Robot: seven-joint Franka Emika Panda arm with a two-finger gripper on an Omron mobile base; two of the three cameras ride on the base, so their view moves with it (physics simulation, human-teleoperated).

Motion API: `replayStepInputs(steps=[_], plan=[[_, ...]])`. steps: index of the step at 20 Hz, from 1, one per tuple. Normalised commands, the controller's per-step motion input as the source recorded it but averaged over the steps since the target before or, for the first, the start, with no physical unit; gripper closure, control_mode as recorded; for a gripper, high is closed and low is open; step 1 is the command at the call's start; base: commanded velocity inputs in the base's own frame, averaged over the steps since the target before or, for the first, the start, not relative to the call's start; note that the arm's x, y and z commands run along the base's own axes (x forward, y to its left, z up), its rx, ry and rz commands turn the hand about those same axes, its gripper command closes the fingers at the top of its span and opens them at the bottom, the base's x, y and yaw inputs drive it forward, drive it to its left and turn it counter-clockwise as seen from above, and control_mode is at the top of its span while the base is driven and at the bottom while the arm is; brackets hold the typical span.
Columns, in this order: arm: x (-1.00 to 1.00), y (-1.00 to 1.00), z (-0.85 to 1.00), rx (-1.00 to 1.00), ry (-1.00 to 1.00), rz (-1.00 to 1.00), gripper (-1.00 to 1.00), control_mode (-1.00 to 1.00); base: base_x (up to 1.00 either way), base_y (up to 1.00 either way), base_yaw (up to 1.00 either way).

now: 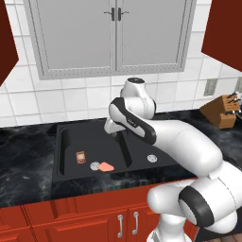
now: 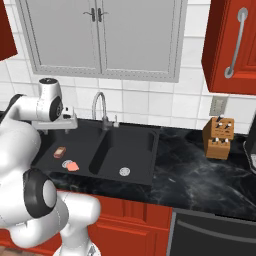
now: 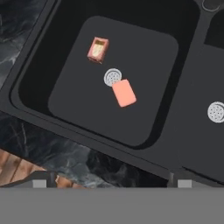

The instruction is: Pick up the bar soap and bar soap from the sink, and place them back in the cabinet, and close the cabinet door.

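Both bar soaps lie in the left basin of the black sink. The salmon-pink bar soap rests right beside the round drain. Farther back-left sits the brown bar soap. High above this basin my gripper points down, open and holding nothing. The red cabinet door with its silver bar handle hangs at the upper right. The cabinet's inside is out of view.
A grey drain disc touches the pink bar; another drain marks the right basin. The curved faucet rises behind the divider. A knife block stands on the right counter. A pale grey two-door cabinet hangs above.
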Motion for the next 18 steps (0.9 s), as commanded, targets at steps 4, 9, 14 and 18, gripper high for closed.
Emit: replayStepInputs(steps=[4,9,14,18], plan=[[0.01,0.0,-0.05,0.0,0.0,0.09,-1.0,-1.0,0.0,0.0,0.0],[0.0,0.0,-0.01,0.0,0.0,0.11,-1.0,-1.0,0.0,0.0,0.0],[0.0,0.0,-0.08,-0.03,0.0,0.13,-1.0,-1.0,0.0,0.0,0.0],[0.0,0.0,-0.1,-0.07,0.0,0.13,-1.0,-1.0,0.0,0.0,0.0]])
